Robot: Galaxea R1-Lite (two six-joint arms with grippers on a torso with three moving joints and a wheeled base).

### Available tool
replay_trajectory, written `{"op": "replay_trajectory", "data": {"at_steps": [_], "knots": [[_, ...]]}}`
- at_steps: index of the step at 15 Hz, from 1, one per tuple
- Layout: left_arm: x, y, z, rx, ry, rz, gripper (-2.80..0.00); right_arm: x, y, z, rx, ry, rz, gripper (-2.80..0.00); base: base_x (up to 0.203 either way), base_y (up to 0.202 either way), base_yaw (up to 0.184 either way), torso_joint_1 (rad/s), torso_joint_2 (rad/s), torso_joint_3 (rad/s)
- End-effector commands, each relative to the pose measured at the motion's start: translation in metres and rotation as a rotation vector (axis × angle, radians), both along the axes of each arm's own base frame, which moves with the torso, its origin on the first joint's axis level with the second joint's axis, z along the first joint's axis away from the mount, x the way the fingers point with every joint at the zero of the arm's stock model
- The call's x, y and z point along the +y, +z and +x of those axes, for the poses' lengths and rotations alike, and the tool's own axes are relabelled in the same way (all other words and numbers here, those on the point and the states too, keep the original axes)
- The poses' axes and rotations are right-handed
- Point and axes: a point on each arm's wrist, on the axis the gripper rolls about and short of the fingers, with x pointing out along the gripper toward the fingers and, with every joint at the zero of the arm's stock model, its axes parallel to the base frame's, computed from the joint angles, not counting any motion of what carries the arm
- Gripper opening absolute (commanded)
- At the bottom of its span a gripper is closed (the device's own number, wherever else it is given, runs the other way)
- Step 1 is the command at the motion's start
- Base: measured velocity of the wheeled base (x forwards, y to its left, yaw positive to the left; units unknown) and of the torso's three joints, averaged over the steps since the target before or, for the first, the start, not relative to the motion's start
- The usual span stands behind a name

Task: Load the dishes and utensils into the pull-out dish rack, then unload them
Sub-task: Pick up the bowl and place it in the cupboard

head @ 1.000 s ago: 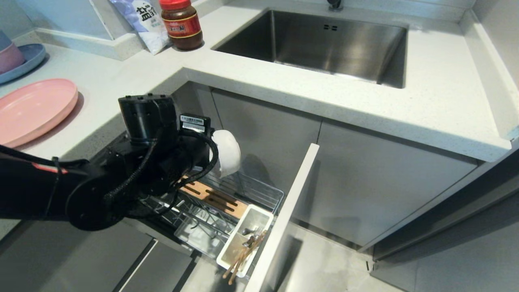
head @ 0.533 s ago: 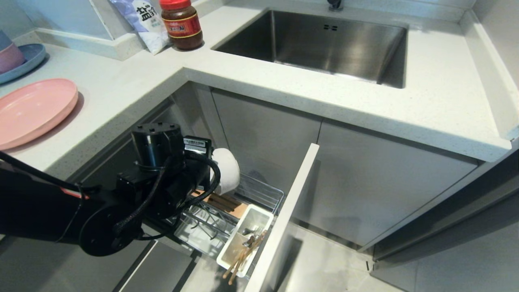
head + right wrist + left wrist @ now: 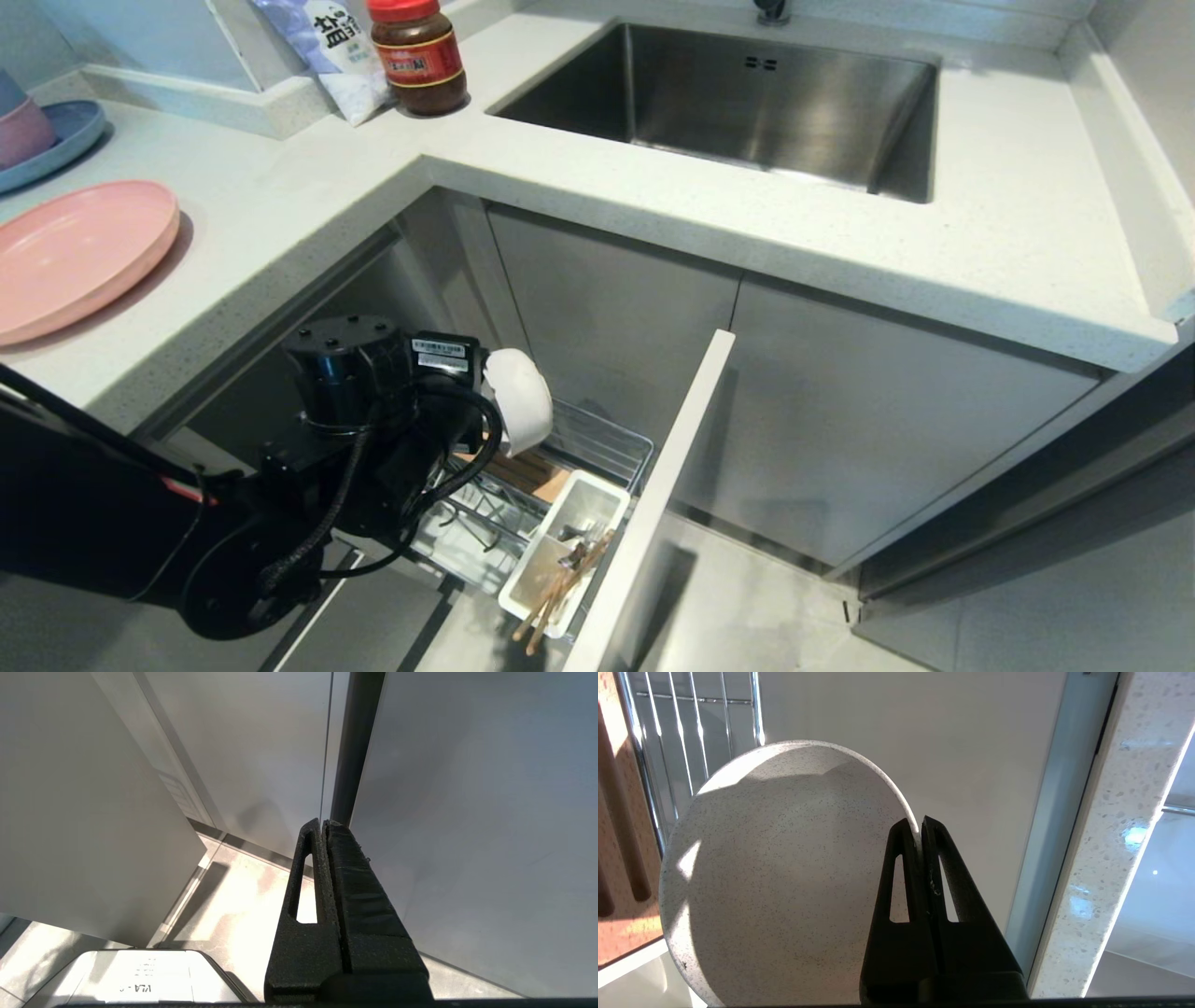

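Left pincer (image 3: 920,826): one, clenched on the bowl's rim.
Bowl (image 3: 519,399): one, tilted on edge above the rack (image 3: 597,446).
Right pincer (image 3: 322,828): one, clenched, empty, beside cabinet panels.
Chopsticks (image 3: 558,590): two, in the rack's white tray (image 3: 597,497).
Plate (image 3: 75,252): one, pink, on the counter (image 3: 308,187), well left of the rack.
Jar (image 3: 417,54): one, on the counter beyond the rack.

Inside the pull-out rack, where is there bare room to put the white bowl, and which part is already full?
The left end effector pinches the bowl by its rim above the pull-out rack. Free: the wire floor between the wooden strip and the rear wall. Crowded: the white cutlery tray, holding chopsticks and metal utensils.
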Motion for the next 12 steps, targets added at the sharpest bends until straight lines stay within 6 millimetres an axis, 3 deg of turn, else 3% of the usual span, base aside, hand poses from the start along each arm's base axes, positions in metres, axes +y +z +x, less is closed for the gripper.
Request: {"op": "replay_trajectory", "data": {"at_steps": [1,6,12], "knots": [[0.001,-0.006,-0.001,0.002,0.005,-0.006,-2.80,0.000,-0.001,0.000,-0.002,0.001,0.000,-2.80,0.000,0.000,0.000,0.000,0.00,0.000],[-0.002,-0.024,0.005,0.009,0.010,-0.001,-2.80,0.000,-0.001,0.000,-0.002,0.000,0.000,-2.80,0.000,0.000,0.000,0.000,0.00,0.000],[-0.002,-0.031,0.011,0.003,0.019,-0.011,-2.80,0.000,-0.001,0.000,-0.002,-0.001,0.000,-2.80,0.000,0.000,0.000,0.000,0.00,0.000]]}}
